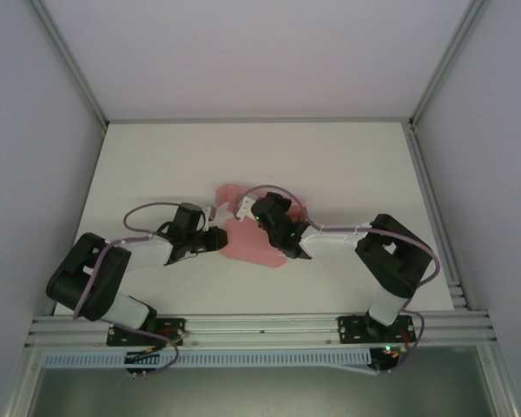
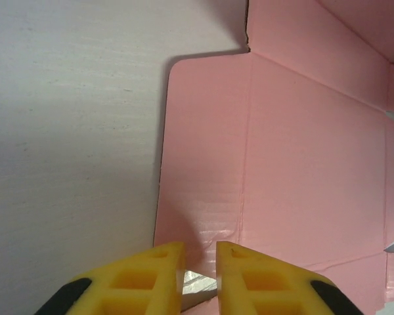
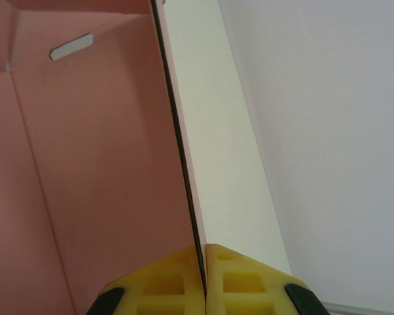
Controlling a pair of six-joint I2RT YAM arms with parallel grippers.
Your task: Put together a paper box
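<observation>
Top view: paper box (image 1: 253,245) sits mid-desk (image 1: 156,165), pale pink, partly folded, w/ both arms reaching in over it. Left pincer (image 1: 215,219) is at its left side, right pincer (image 1: 269,194) at the far middle, the two close together. Can't tell either pincer's gap from up here.

Left wrist: paper box (image 2: 282,151) spreads as a flat pink panel w/ creases, rounded corner top left, and a side wall rising at the far right. White desk (image 2: 72,131) lies bare to the left. Left pincer (image 2: 198,254) is narrow: yellow fingers (image 2: 151,269) nearly together at the panel's near edge, a pale sliver in the slim gap. Can't tell if it's actually pinching the card.

Right wrist: right pincer (image 3: 204,254) is clamped on a pink wall of the paper box (image 3: 105,164), seen edge-on as a thin dark line running up btwn the pads. Box inside is to the left, w/ a small slot cut-out (image 3: 71,46) near the top. Desk (image 3: 213,131) shows as a pale strip just right of the wall.
</observation>
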